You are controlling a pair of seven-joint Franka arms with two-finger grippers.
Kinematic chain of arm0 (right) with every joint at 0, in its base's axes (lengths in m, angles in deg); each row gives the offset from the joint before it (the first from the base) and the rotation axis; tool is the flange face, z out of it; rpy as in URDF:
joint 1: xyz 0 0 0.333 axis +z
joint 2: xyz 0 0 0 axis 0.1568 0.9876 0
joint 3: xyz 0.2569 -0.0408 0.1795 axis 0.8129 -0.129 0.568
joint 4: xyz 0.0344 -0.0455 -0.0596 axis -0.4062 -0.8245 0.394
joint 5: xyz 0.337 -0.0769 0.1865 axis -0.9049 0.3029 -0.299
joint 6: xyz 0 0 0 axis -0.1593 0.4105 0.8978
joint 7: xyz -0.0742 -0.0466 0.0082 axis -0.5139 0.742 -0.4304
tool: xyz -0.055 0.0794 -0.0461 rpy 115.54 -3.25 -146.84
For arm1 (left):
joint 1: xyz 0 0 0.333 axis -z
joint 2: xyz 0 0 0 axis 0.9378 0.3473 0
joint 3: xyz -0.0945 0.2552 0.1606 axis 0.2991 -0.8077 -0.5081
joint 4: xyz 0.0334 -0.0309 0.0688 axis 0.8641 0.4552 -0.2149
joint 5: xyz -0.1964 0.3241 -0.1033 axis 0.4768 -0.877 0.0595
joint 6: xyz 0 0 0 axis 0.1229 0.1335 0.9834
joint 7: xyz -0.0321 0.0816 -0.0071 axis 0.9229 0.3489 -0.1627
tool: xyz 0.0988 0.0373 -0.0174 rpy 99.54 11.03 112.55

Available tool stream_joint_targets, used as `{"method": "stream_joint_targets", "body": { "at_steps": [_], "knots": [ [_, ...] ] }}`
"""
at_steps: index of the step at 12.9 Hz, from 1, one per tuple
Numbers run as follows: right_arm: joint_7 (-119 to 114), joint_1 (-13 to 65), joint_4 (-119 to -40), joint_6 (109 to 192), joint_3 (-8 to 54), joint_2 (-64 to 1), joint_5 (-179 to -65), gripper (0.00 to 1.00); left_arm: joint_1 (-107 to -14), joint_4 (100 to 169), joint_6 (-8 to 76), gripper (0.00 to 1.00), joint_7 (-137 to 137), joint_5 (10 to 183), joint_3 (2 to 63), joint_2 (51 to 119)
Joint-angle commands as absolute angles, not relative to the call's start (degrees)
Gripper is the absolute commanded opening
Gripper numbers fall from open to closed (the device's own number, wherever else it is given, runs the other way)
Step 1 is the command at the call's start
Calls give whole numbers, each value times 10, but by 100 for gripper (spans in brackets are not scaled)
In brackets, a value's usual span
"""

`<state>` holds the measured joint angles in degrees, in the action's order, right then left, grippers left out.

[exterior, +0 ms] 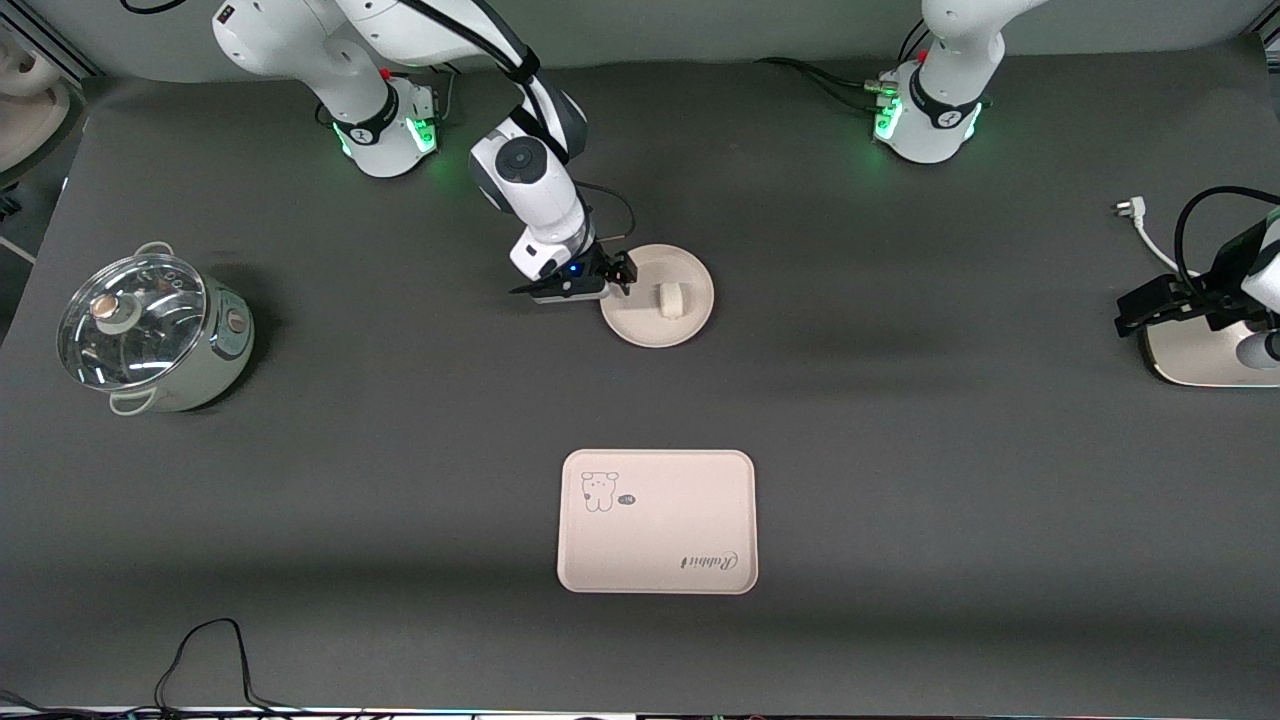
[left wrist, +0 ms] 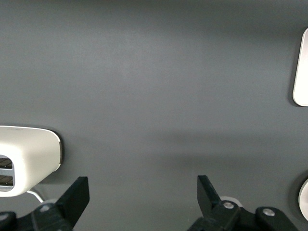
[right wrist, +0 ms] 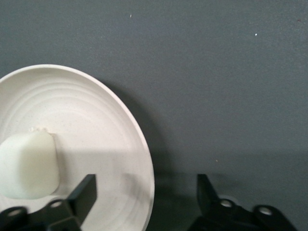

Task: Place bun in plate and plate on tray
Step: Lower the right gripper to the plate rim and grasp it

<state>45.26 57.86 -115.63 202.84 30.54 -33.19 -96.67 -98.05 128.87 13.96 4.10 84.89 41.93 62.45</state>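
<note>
The cream-pink rectangular tray point(exterior: 657, 521) with rounded corners, a small cartoon animal drawing and the script word "Rabbit", lies nearest the front camera, flat on the dark grey table mat point(exterior: 900, 420) and with nothing on it. Farther from the camera than the tray, and well apart from it, sits the round cream-white shallow plate point(exterior: 680, 326) with its raised rim. The small off-white rounded steamed bun point(exterior: 669, 299) rests inside the plate, on its floor.

The right gripper point(exterior: 622, 274) is down at the plate's rim, on the edge toward the right arm's end of the table. Its black fingers point(right wrist: 84, 195) stand apart and straddle the rim (one over the plate's inside near the bun, the other outside over the mat); they have not clamped on it.

Toward the right arm's end, well apart from the plate, stands a pale green electric pot point(exterior: 160, 335) with a glass lid. Toward the left arm's end, the left gripper point(exterior: 1150, 307) waits with its fingers point(left wrist: 76, 197) spread wide and empty, above the mat beside a white toaster-like appliance point(exterior: 1195, 355).
</note>
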Motion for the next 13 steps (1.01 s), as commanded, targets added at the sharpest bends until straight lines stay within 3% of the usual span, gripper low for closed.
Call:
{"method": "stream_joint_targets", "body": {
  "at_steps": [1, 2, 6, 13],
  "knots": [
    [461, 581, -1147, 2036, 305, -320, -977, 63, -979, 1284, 143, 100, 49, 851, 418, 625],
    [460, 581, -1141, 2036, 305, -316, -977, 59, -979, 1284, 143, 100, 49, 852, 418, 626],
    [460, 581, -1137, 2036, 305, -311, -977, 24, -977, 1279, 143, 100, 49, 853, 418, 628],
    [460, 581, -1135, 2029, 304, -317, -977, 0, -982, 1279, 149, 100, 51, 853, 418, 632]
  ]
}}
